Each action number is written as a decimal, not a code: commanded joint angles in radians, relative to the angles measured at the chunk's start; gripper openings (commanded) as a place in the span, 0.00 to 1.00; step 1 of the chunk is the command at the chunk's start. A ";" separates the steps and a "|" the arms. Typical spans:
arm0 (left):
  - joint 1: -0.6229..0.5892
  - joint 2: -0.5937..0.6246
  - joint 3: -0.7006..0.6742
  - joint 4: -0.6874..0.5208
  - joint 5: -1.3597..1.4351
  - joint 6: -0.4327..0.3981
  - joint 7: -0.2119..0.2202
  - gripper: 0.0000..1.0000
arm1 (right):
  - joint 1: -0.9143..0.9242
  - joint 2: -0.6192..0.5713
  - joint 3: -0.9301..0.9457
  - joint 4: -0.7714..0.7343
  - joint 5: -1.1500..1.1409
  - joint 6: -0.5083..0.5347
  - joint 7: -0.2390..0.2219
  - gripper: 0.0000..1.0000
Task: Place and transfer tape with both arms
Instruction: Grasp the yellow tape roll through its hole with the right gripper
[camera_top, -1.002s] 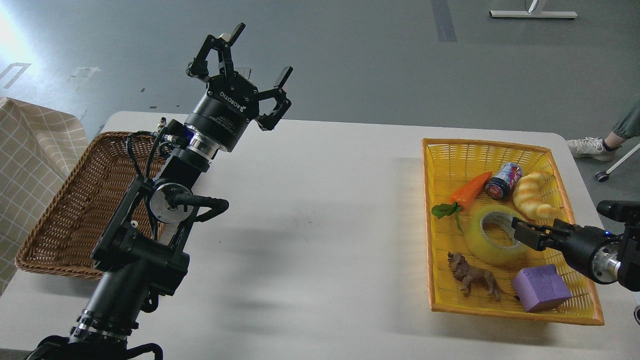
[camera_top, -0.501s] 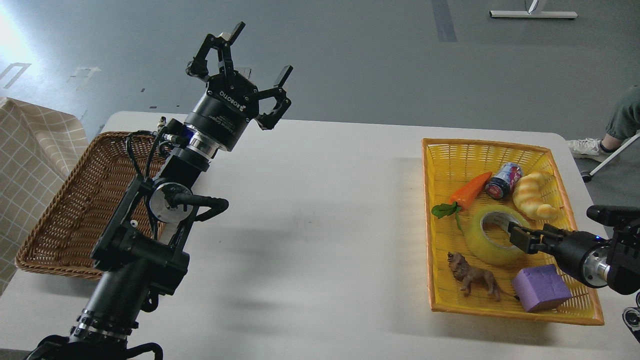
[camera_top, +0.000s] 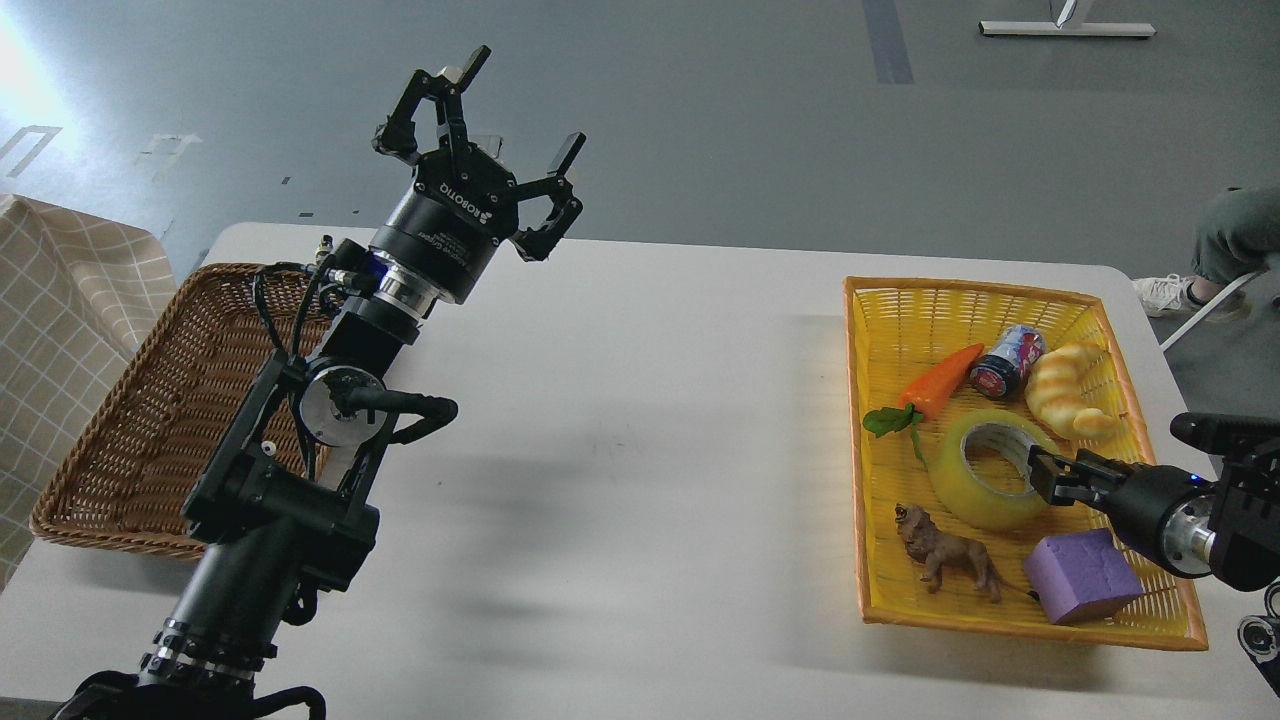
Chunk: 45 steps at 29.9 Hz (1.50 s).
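Observation:
The tape (camera_top: 958, 488), a yellowish translucent roll with a grey-white core, lies tilted in the yellow basket (camera_top: 1000, 296) on the right of the table. My right gripper (camera_top: 1048, 475) comes in from the right edge and sits at the roll's right rim. It is small and dark, so I cannot tell its fingers apart or whether they hold the rim. My left gripper (camera_top: 520, 105) is open and empty, raised high over the table's far left, pointing up and away.
The yellow basket also holds a toy carrot (camera_top: 938, 382), a drink can (camera_top: 1006, 361), a yellow bread toy (camera_top: 1066, 391), a toy lion (camera_top: 948, 551) and a purple block (camera_top: 1082, 576). A brown wicker basket (camera_top: 150, 420) stands at the left, partly behind my left arm.
My right arm has dropped slightly and shifted at the tape's right rim. The tape and my left arm have not visibly moved.

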<state>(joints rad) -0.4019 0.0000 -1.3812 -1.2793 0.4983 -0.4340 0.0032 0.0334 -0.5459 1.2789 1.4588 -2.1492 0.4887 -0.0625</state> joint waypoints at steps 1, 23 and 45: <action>0.000 0.000 0.001 0.000 0.002 0.003 0.000 0.98 | 0.013 0.001 -0.023 0.000 0.000 0.000 -0.002 0.50; 0.000 0.000 -0.001 0.011 0.005 0.003 0.000 0.98 | 0.023 0.001 -0.030 0.003 0.003 0.000 -0.002 0.34; 0.000 0.002 -0.001 0.011 0.006 0.009 0.000 0.98 | 0.010 -0.003 -0.032 0.012 0.011 0.000 0.006 0.18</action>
<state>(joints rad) -0.4021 0.0015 -1.3813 -1.2686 0.5047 -0.4249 0.0033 0.0470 -0.5506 1.2470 1.4697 -2.1408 0.4887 -0.0588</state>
